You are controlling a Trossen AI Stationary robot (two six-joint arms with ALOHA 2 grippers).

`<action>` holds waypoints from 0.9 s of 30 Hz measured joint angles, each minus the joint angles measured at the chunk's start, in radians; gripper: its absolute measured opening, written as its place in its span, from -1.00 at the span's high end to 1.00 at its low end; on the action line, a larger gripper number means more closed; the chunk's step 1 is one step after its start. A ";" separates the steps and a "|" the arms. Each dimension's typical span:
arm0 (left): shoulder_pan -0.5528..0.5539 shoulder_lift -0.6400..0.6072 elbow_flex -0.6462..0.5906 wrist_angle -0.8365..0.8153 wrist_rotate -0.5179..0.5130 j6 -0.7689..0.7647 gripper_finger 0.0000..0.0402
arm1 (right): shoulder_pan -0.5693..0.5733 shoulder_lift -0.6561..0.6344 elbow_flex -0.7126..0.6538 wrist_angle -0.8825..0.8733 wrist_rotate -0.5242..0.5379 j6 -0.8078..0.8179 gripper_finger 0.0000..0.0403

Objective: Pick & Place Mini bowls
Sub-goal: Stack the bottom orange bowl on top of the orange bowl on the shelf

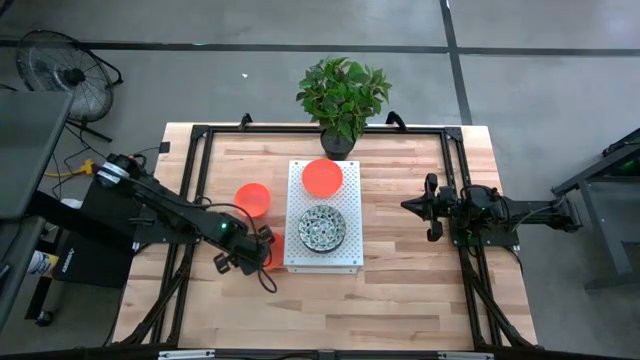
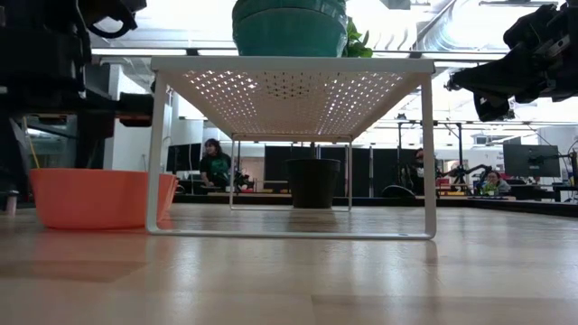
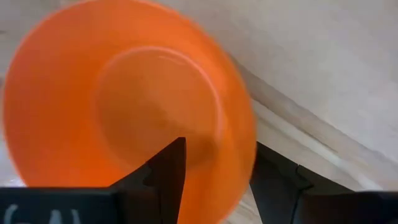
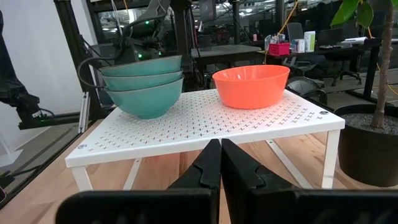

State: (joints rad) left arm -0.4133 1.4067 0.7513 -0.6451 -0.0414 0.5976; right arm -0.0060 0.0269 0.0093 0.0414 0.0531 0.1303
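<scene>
We found the left tool (image 1: 262, 254) low over the desk (image 1: 400, 290), just beside the left edge of the white perforated rack (image 1: 345, 255), and open around the rim of an orange mini bowl (image 3: 124, 112). In the left wrist view one finger sat inside the bowl and the other outside its wall, so the rim was between them but not yet pinched. From above, only a sliver of that bowl showed under the tool.

A second orange bowl (image 1: 252, 198) stood on the desk near the rack's left side. A third orange bowl (image 1: 322, 176) sat on the rack's far end, toward the plant pot (image 1: 338, 145), and a stack of patterned bowls (image 1: 322, 228) sat on the rack nearer us; the right wrist view showed three nested there.

The right tool (image 4: 220, 163) waited well off to the right of the rack, its fingers clenched together on nothing.

We judged the step in hand to be the pick of this orange bowl, with placing on the rack likely to follow. The next move called for closing the fingers on the rim, then a clean lift high enough to clear the rack's edge, keeping the pinched rim from slipping, then a carry inward to a bare part of the rack beside the bowls already there.
</scene>
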 joint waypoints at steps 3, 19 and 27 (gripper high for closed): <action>0.000 0.000 0.000 0.000 -0.006 0.000 0.21 | 0.000 0.000 0.000 0.000 0.000 0.000 1.00; 0.000 0.000 0.000 -0.003 -0.006 0.000 0.76 | 0.000 0.000 0.000 0.000 0.000 0.000 1.00; 0.000 -0.002 0.001 -0.020 -0.007 0.000 0.97 | 0.000 0.000 0.000 0.000 0.000 0.000 1.00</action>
State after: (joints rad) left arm -0.4129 1.4052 0.7525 -0.6653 -0.0488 0.5972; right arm -0.0059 0.0269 0.0093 0.0414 0.0528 0.1303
